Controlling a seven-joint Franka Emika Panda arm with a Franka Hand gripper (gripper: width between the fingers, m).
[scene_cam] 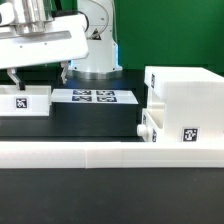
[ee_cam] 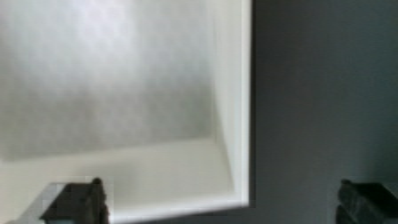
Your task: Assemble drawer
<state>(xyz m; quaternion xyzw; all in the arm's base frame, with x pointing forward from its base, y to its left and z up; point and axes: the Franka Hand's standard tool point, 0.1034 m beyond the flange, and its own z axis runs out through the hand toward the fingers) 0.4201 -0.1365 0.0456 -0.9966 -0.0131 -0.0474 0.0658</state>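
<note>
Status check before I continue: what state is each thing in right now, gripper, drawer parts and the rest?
gripper: open, holding nothing, above the loose tray.
loose tray: at the exterior view's left, open side up, empty, outside the housing.
housing: upright at the exterior view's right.
knobbed tray: at the housing's side; how far in, cannot tell.
rail: lying along the front.
marker board: flat on the table.

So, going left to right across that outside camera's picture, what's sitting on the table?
Tray → marker board → housing. The long rail in front spans the whole width, so it has no place in the order.
</note>
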